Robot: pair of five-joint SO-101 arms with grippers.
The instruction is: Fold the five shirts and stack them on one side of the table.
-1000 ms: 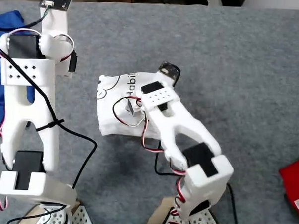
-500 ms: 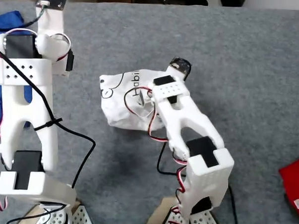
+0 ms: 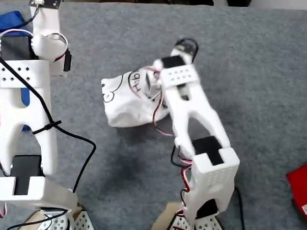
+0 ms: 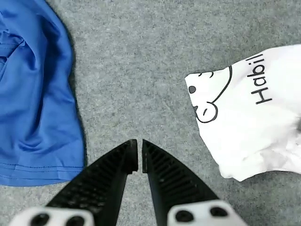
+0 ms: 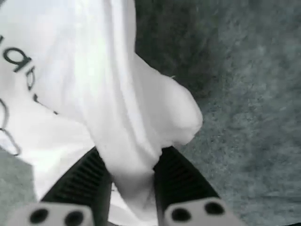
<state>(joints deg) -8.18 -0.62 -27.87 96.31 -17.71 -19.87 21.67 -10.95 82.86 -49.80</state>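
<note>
1. Pinching a bunched fold of the white shirt [image 5: 94, 70] between its two fingers, the right gripper [image 5: 131, 162] is holding the side of the cloth that faces the tabletop's right edge.
2. The white shirt is lying crumpled near the middle of the tabletop [image 3: 258, 58], print upward.
3. The left gripper [image 4: 140, 157] is hovering over bare tabletop, its fingers pressed almost together and gripping nothing, between the white shirt and the blue shirt [image 4: 33, 94].
4. The blue shirt is lying rumpled at the far left corner.
5. Judged handling: the cloth is looking light, limp and prone to sagging, so a hem or shoulder corner is offering a better hold than a wad.
</note>
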